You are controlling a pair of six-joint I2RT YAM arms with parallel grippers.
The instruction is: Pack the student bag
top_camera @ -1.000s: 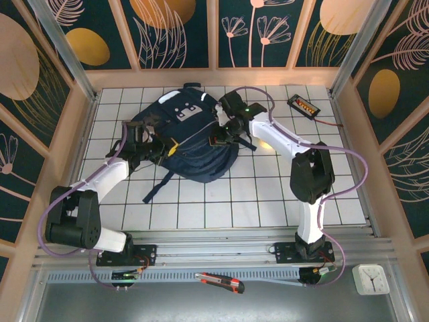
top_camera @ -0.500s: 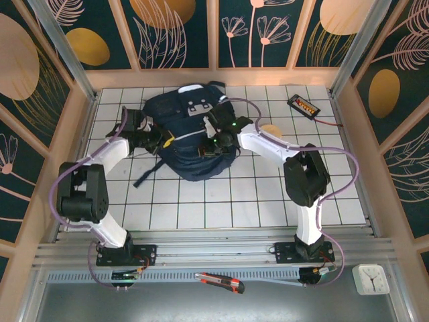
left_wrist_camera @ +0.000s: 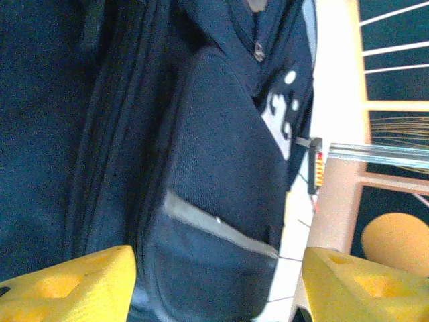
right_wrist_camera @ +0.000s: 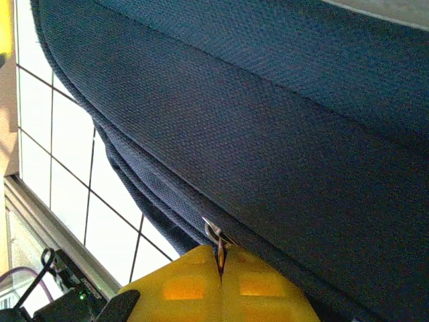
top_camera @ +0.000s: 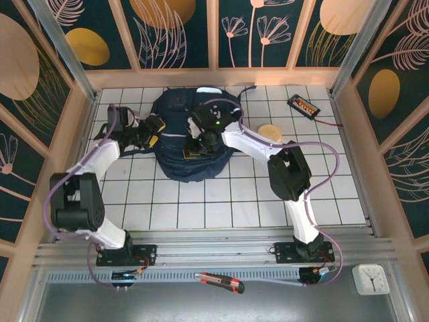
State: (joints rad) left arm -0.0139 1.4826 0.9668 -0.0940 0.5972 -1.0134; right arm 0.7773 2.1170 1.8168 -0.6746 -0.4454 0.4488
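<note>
The student bag is a dark navy backpack lying at the back middle of the white tiled table. My left gripper is at the bag's left side. In the left wrist view its yellow fingers stand wide apart and open, with the bag's mesh side pocket and grey stripe beyond them. My right gripper rests on the bag's front half. In the right wrist view it is shut on the metal zip pull along the bag's seam.
A round tan disc lies on the tiles right of the bag. A small black device with an orange face sits at the back right with its cable. A box cutter and a white clock lie beyond the near rail.
The left gripper has opened and let go of the bag. The bag has bunched up. The right gripper has moved left along it, uncovering the tan disc.
</note>
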